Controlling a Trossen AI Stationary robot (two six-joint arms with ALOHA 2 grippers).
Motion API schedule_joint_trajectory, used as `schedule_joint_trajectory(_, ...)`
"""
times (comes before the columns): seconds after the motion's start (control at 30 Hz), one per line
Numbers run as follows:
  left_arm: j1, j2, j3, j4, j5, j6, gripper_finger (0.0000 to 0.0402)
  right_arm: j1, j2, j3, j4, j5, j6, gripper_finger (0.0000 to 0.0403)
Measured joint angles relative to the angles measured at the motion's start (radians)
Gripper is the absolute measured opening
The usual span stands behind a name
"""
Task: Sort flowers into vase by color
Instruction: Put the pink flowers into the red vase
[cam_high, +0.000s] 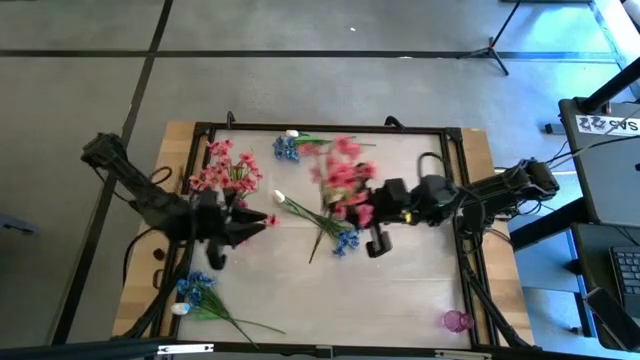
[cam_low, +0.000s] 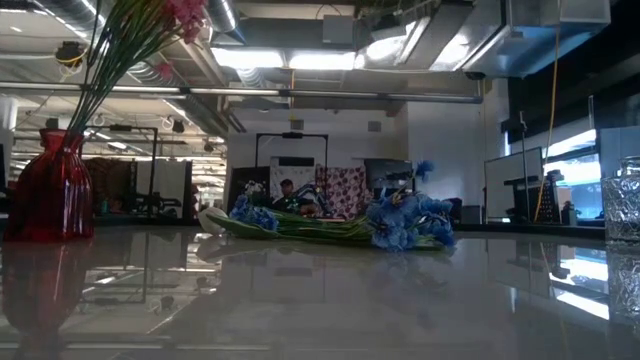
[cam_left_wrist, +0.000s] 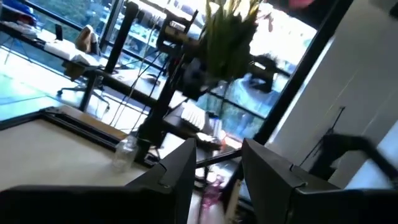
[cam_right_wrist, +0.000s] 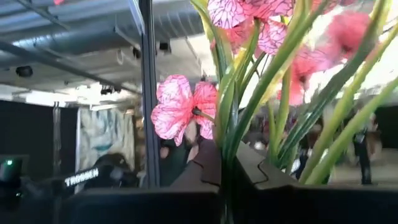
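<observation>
Flowers: lying and standing in several groups across the table (cam_high: 420, 300) — pink, blue and white sprigs on green stems.
Red vase (cam_low: 50, 190): standing at the left in the low view, holding pink flowers (cam_high: 222, 168) whose stems are rising out of its neck; from above this bunch is showing at the far left of the table.
Blue sprig, near left (cam_high: 197, 290): lying at the near left corner, stem pointing right.
Left gripper (cam_high: 243, 222): hovering just right of the vase bunch with its fingers (cam_left_wrist: 180, 171) standing apart; nothing is showing between them.
Blue cluster, far (cam_high: 287, 148): lying by the far edge, a white bud just beside it.
Centre sprigs (cam_high: 325, 225): lying mid-table — a white bud at the left end, blue blooms at the right end, green stems crossing between.
Pink bunch (cam_high: 343, 178): being held up over the table's middle by the right gripper.
Right gripper (cam_high: 372, 212): closed tight on the pink bunch's green stems, which are rising from between its fingers in the right wrist view.
Small pink vase (cam_high: 455, 321): standing at the near right corner, well apart from both arms.
</observation>
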Motion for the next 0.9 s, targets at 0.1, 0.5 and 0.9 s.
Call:
schedule_joint_trajectory(0.1,0.065,0.048,0.0,0.011,0.058,0.021,0.0126,0.0,0.043,0.074,-0.076,-0.001,0.015,0.0003)
schedule_joint_trajectory(0.5,0.134,0.134,0.028,0.064,0.16,0.224,0.0176,-0.027,0.064,0.162,-0.169,0.098,0.021,0.0003)
schedule_joint_trajectory(0.9,0.134,0.135,0.028,0.046,0.175,0.228,0.0216,-0.095,0.264,0.163,0.136,-0.13,0.05,0.0006)
